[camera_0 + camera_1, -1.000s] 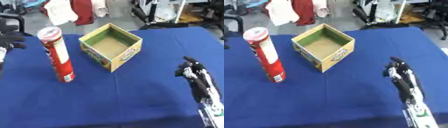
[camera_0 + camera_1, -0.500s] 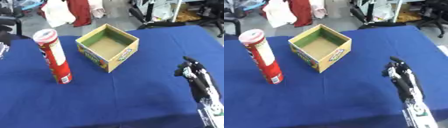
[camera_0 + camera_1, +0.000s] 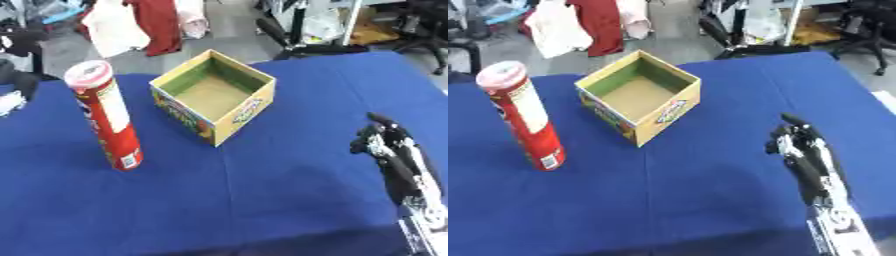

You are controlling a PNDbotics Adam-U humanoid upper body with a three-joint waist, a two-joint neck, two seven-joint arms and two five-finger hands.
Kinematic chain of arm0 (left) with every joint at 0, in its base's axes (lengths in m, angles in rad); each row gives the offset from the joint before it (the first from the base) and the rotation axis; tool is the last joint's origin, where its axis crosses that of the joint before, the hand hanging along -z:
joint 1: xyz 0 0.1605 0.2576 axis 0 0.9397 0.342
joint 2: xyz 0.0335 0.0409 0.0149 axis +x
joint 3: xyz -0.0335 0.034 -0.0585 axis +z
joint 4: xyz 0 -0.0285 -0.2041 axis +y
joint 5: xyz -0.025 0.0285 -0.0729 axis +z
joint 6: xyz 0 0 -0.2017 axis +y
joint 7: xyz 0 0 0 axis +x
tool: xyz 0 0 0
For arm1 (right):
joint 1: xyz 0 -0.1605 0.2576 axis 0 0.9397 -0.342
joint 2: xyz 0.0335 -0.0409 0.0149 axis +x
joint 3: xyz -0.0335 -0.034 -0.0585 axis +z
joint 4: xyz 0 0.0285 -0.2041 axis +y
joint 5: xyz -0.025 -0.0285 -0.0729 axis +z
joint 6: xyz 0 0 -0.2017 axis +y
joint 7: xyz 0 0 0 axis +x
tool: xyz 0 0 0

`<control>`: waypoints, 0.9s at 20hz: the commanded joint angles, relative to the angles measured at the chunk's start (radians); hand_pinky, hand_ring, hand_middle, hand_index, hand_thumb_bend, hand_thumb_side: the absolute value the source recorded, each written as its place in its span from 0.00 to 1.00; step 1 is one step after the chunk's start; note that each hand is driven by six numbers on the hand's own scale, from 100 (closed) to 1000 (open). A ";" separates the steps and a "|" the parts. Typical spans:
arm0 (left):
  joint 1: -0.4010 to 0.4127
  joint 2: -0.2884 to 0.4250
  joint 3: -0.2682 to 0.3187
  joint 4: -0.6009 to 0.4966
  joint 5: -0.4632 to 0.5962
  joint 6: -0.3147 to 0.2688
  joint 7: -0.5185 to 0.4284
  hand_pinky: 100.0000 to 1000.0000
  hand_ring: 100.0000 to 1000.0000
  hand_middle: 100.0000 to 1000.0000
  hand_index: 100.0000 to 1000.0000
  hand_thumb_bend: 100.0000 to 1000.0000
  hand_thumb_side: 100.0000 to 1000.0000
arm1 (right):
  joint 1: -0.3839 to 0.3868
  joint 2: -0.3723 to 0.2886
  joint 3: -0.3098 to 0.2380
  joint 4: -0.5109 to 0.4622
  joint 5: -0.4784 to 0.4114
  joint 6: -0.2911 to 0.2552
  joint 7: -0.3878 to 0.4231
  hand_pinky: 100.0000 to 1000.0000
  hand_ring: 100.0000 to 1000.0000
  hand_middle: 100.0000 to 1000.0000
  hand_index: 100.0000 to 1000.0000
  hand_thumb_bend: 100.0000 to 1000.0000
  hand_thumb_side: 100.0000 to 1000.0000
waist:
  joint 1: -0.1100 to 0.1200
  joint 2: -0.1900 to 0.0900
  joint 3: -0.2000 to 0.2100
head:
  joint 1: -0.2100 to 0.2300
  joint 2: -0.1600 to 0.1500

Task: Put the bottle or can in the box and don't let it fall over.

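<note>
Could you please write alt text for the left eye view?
A tall red can stands upright on a blue table, left of an open, empty cardboard box. The robot's right hand hovers at the lower right, touching neither.

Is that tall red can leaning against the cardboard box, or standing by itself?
Apart. In the left eye view a strip of blue cloth shows between the red can and the box; the can stands upright alone.
</note>
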 commanded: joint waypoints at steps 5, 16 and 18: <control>-0.119 0.046 -0.095 0.040 -0.014 -0.033 -0.090 0.89 0.90 0.95 1.00 0.00 0.70 | -0.006 -0.026 0.004 -0.015 0.000 0.000 0.008 0.48 0.48 0.49 0.79 0.00 0.29 | 0.002 -0.014 0.001 | 0.008 -0.002; -0.176 0.001 -0.148 0.089 -0.077 -0.026 -0.086 0.89 0.92 0.96 1.00 0.00 0.80 | -0.004 -0.027 0.005 -0.015 -0.003 0.000 0.010 0.48 0.48 0.49 0.79 0.00 0.29 | 0.001 -0.014 0.002 | 0.013 -0.002; -0.180 -0.003 -0.150 0.092 -0.080 -0.025 -0.082 0.89 0.94 0.97 1.00 0.00 0.89 | -0.003 -0.027 0.005 -0.015 -0.003 0.000 0.010 0.48 0.48 0.49 0.79 0.00 0.29 | 0.001 -0.014 0.002 | 0.016 -0.002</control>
